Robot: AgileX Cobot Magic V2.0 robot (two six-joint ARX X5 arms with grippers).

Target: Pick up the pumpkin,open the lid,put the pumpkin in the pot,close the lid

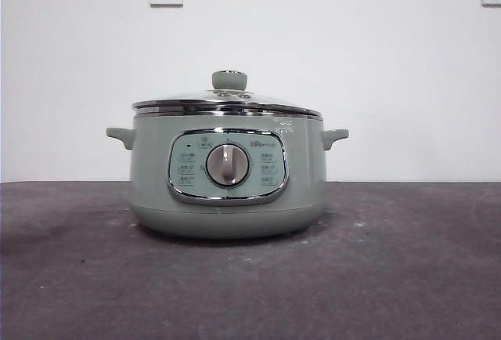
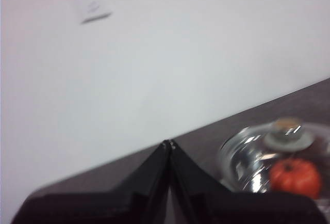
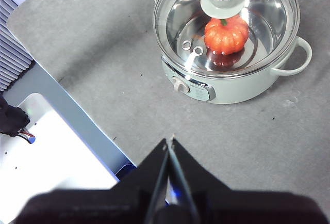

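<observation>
Apparently finished: the pumpkin (image 3: 226, 34) is sitting inside the pot (image 1: 227, 175), the lid (image 3: 225, 25) is resting closed on its rim. Left gripper (image 2: 168, 143) and right gripper (image 3: 169, 141), both clenched empty, are hanging well away from the pot.

The tabletop (image 1: 407, 277) is a dark grey, slightly mottled surface with small pale specks scattered over it, running back to a plain white wall. In the right wrist view its grey top ends at a rounded corner, past which lighter, whitish surfaces show. One thing rests directly on it: the pot (image 1: 227, 199), a round, pale sage-green cooker standing upright, its chrome-framed panel and silver dial facing the front view. A small handle projects from each side. The pot casts a soft shadow on the tabletop around its base.
</observation>
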